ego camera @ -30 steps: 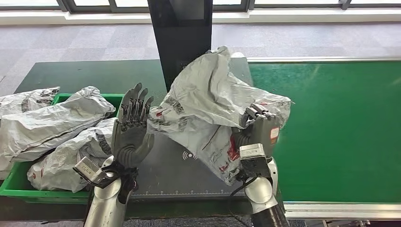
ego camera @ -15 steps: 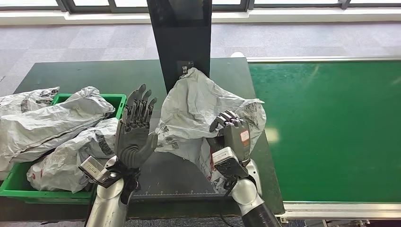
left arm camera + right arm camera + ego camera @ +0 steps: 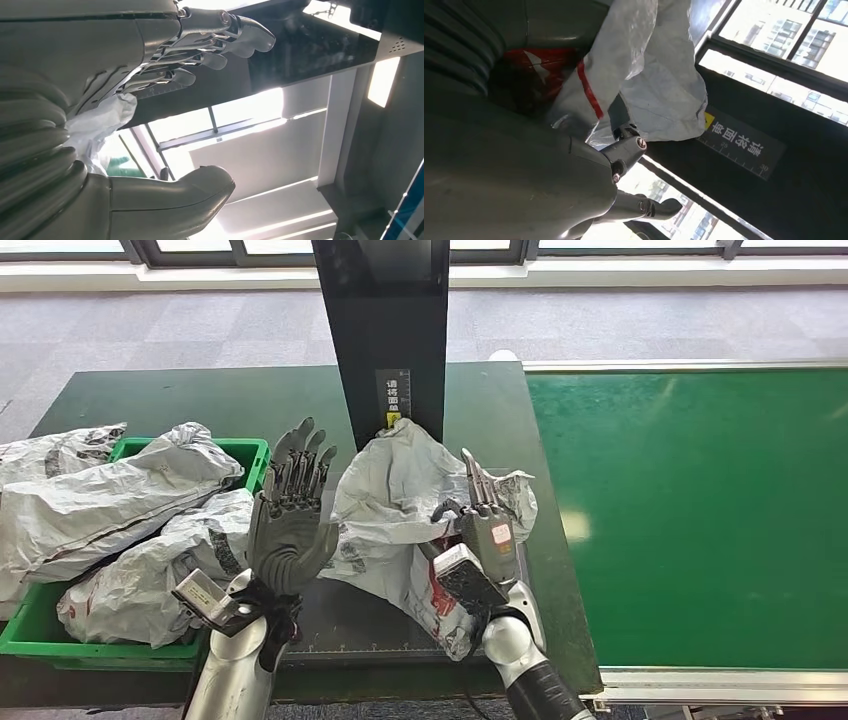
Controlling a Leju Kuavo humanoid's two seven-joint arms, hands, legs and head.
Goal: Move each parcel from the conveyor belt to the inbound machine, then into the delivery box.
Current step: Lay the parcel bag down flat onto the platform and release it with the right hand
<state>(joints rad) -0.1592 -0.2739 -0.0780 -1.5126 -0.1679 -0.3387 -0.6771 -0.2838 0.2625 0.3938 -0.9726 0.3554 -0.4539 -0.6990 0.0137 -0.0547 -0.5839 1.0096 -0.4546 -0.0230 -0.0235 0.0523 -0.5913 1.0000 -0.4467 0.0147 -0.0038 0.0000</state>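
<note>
Both silver arms rise from the bottom edge of the head view. The left hand (image 3: 291,523) stands upright at lower left of centre, palm flat, fingers spread, holding nothing. The right hand (image 3: 483,525), lower centre, points its fingers up and to the left.

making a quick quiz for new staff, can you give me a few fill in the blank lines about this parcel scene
1. The grey parcel lies on the dark scanner plate in front of the black ____.
2. The bin holding the other parcels is coloured ____.
3. The conveyor belt carries ____ parcels.
4. The left hand is raised with its fingers ____.

Missing words: post; green; no; apart
</note>
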